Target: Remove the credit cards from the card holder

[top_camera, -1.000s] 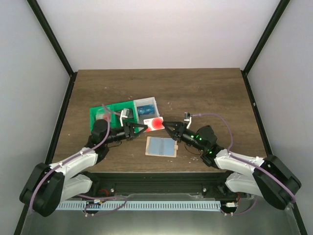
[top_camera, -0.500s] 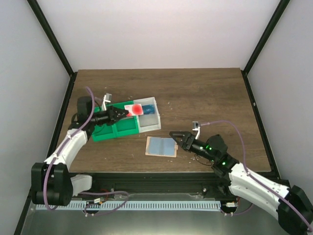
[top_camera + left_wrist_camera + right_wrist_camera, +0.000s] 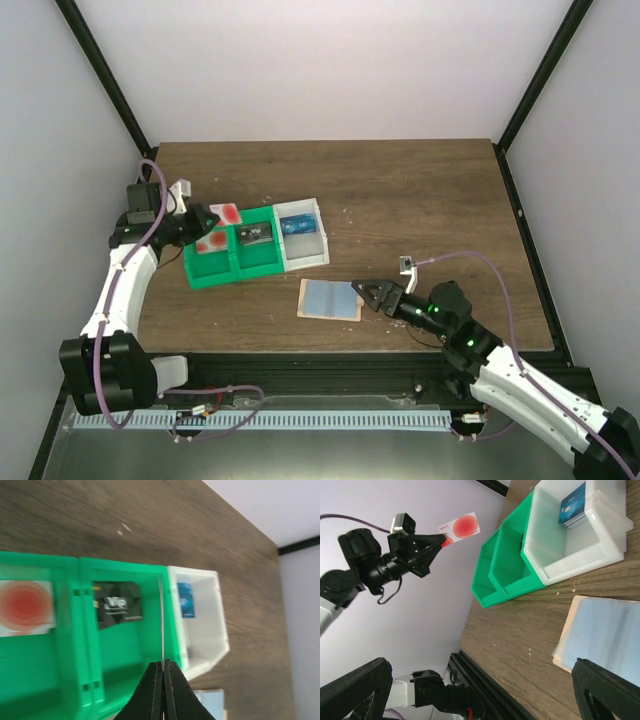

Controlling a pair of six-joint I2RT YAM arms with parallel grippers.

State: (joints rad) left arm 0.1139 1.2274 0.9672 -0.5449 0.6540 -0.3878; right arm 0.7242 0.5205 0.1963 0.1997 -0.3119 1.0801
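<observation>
Plastic cards number more than four in view: one pale card (image 3: 461,527) with red circles, held in the air; one red-circled card (image 3: 25,607) lying flat in the left compartment of the green tray (image 3: 260,264); overlapping black cards (image 3: 117,607) in the compartment next to it; and a stack of blue cards (image 3: 297,225) inside the white box (image 3: 305,256), which sits against the tray's right side. There is one tray with two compartments showing, one box, and one card holder (image 3: 330,299), all on the wooden table (image 3: 420,200). The left gripper (image 3: 163,666) is clenched on the pale card, its fingers pressed together on one edge, so that its own wrist camera sees the card edge-on as a thin line. It holds the card above the tray's left end, clear of it. The right gripper (image 3: 363,292) is released, its fingers (image 3: 355,690) spread wide and holding nothing, well above the table near the card holder, touching neither. The card holder lies opened flat near the table's front edge, in front of the white box and apart from it, a tan border framing two blue-grey panels side by side.
</observation>
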